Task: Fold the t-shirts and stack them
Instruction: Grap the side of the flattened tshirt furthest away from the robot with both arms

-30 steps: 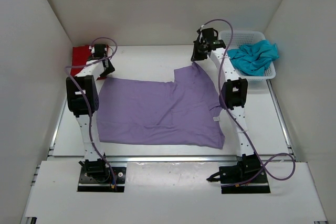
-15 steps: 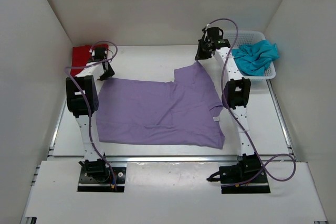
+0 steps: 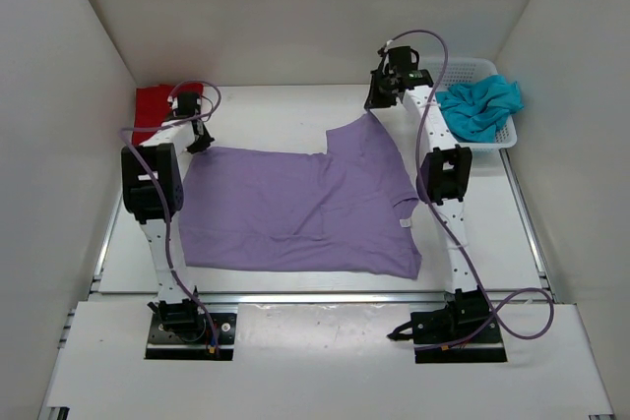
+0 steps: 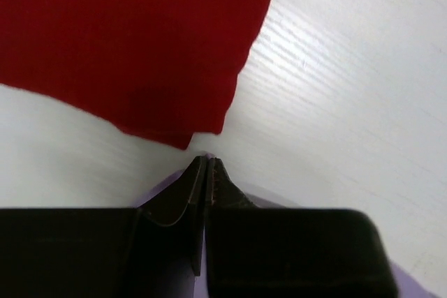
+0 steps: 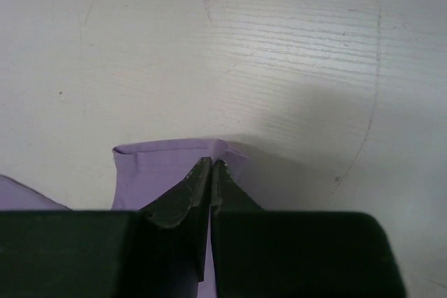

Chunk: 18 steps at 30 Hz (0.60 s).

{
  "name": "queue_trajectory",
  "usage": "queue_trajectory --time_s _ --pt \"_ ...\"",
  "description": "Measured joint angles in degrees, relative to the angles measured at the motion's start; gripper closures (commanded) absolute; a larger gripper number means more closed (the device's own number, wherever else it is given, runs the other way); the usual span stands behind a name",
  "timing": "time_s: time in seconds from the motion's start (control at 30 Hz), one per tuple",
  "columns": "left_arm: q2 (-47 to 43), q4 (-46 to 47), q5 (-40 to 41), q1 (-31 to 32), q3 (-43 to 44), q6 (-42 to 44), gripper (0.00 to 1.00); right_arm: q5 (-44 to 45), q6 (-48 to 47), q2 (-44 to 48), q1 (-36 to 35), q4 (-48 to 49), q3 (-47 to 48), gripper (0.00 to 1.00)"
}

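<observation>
The left fingers (image 4: 200, 179) are pressed together on the far left corner of the purple shirt (image 3: 295, 209), just short of the red shirt (image 4: 126, 40). The right fingers (image 5: 201, 179) are likewise closed, pinching up a small fold at its far right corner. The purple shirt lies spread flat mid-worktop (image 3: 276, 110), with the teal shirt (image 3: 477, 105) bunched in the basket (image 3: 448, 68); light, limp and wrinkly, it will likely sag between grips, so corners and hems look the best holds.

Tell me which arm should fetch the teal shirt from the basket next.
Right, probably. The basket with the teal shirt sits beside the right gripper, while the left gripper is across the table by the red shirt. Both pinch the lavender shirt.
</observation>
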<state>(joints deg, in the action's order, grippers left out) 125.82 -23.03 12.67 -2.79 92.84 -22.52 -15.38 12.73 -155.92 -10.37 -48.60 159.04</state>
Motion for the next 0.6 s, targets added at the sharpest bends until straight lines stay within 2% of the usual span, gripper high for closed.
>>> queue_trajectory --time_s 0.1,0.37,0.47,0.6 --pt "-2.19 0.39 -0.39 0.35 -2.60 0.00 1.00 -0.11 -0.63 1.99 0.00 -1.55 -0.79 0.99" --pt "-11.32 2.60 -3.17 1.46 -9.09 -1.07 1.00 -0.35 -2.47 9.79 -1.20 -8.09 -6.08 1.00" --pt "-14.99 3.93 -4.59 1.51 -11.76 -1.68 1.00 0.33 -2.58 13.97 -2.54 -9.68 -10.05 1.00" --pt "-18.49 5.49 -6.36 1.38 -14.69 -2.82 1.00 4.20 -3.04 22.10 -6.01 -9.03 -21.18 0.99"
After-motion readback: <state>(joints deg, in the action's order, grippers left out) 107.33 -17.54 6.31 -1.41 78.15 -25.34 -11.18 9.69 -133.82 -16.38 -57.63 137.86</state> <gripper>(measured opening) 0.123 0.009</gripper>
